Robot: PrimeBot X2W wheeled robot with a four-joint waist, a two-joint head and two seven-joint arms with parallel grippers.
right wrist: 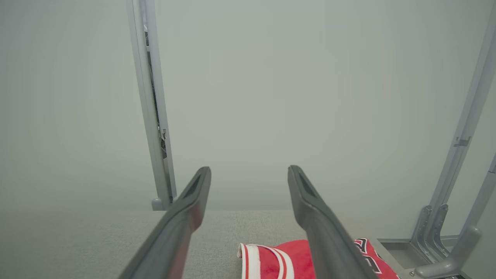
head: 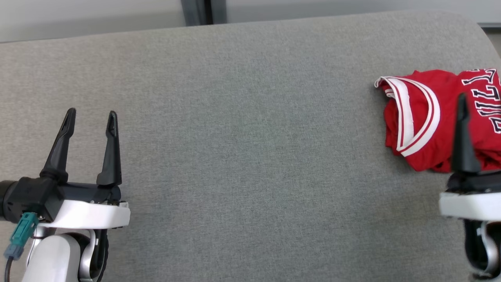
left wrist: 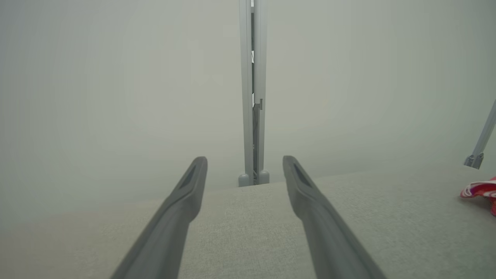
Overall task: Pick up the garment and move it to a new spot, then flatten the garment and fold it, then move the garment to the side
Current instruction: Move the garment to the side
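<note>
Head view: the garment (head: 426, 117) is bunched up at the far right of the grey fabric desk (head: 250, 156), partly cut off by the frame edge. It's red, with the white and red striped trim facing the middle. The dark, white-outlined block lettering runs sideways and gets cropped, so I honestly can't read a full word. The left hand (head: 92, 113) sits at lower left, well away from the shirt, fingers spread and empty. Just one finger of the right hand (head: 464, 137) is in frame, standing in front of the shirt.

Left wrist view: left hand (left wrist: 245, 161) wide open over bare desk, with a sliver of the garment (left wrist: 478, 190) at the right edge.

Right wrist view: right hand (right wrist: 248, 170) spread wide, gripping nothing. The garment (right wrist: 279, 259) lies below its fingers, with a scrap of unreadable lettering visible.
</note>
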